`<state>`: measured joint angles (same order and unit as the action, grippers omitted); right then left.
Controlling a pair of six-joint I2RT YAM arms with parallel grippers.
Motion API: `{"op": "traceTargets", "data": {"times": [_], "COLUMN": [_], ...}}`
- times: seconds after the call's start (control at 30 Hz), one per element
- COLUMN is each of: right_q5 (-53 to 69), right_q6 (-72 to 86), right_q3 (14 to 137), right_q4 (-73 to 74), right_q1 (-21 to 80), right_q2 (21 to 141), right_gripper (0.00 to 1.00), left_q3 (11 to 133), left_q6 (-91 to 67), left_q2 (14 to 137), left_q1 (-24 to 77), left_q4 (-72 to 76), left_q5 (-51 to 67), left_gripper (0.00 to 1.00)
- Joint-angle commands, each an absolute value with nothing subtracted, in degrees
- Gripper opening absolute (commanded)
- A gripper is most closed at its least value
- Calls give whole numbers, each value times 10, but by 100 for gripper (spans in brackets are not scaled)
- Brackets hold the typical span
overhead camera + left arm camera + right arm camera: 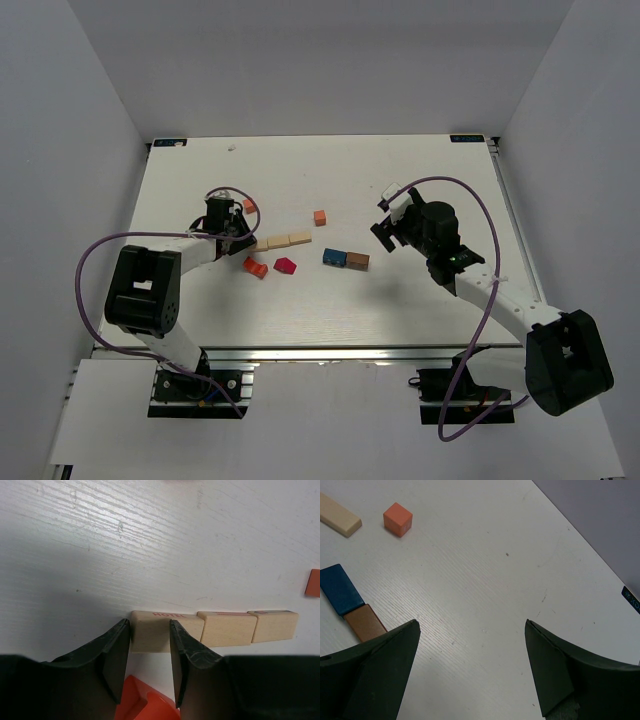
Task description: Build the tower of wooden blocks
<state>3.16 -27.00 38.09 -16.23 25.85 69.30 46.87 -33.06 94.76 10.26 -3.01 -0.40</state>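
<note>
Matt wooden blocks [227,628], grained white table [150,540]

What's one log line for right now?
left gripper: part open at end tan block | right gripper: open, empty | tan row: nothing stacked yet

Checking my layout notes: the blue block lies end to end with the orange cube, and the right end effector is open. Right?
No. The blue block lies end to end with the brown block; the orange cube sits apart, as the right wrist view shows. The right end effector is open.
</note>
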Motion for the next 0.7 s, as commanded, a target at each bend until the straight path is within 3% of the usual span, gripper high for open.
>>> {"op": "traceTargets", "data": {"times": [0.0, 0.67], "right_q5": [29, 30], "right_q6": [-265, -270], "right_q3": [389, 389], "right_q4": [-169, -164], "right_q1": [255, 256], "right_q2": [693, 694], "right_gripper": [89, 89], "left_q3": [468, 470], "left_q6": [-334, -340], "left_q2": [921, 921], "left_q1": [106, 112], "left_q4": [-45, -40], "left_q5": [-18, -14], "left_gripper": [47, 50]}}
